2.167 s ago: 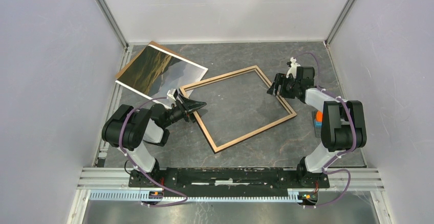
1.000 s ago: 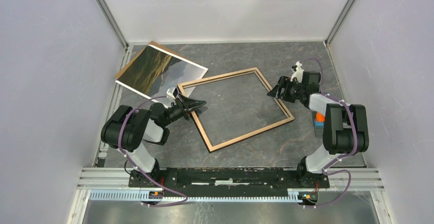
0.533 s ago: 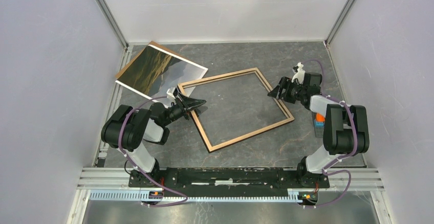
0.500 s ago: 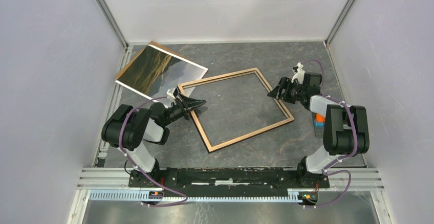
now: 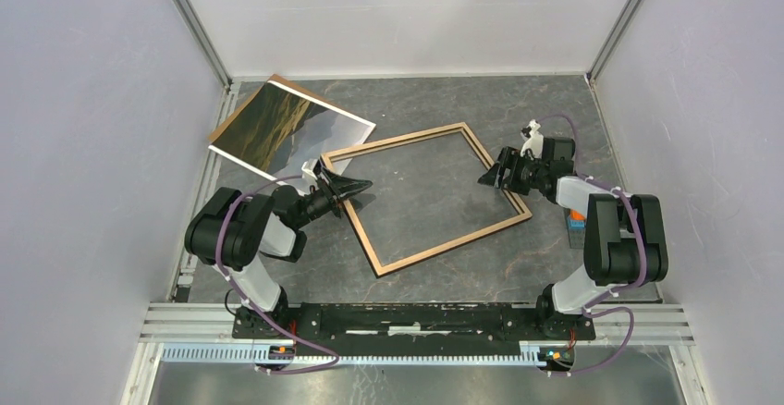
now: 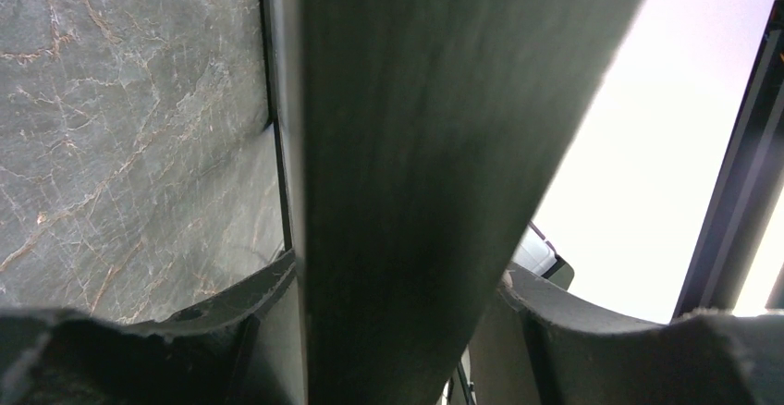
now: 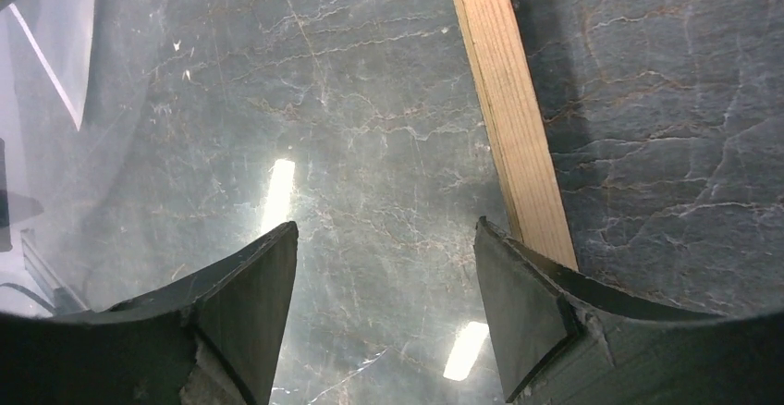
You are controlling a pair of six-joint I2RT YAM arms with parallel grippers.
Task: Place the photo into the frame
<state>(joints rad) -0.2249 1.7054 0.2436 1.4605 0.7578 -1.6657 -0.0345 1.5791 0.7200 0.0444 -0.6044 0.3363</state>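
The thin-railed, light-wood rectangular picture frame is found tilted, its left side raised, wood face up, on the dark marbled surface. The glossy white-bordered print of brown hills lies face up just beyond its far-left corner. The left claw is set astride the frame's left corner with a rail between its fingers, though whether that rail is pinched cannot be told. The right claw is held over the frame's right rail, parted wide and empty.
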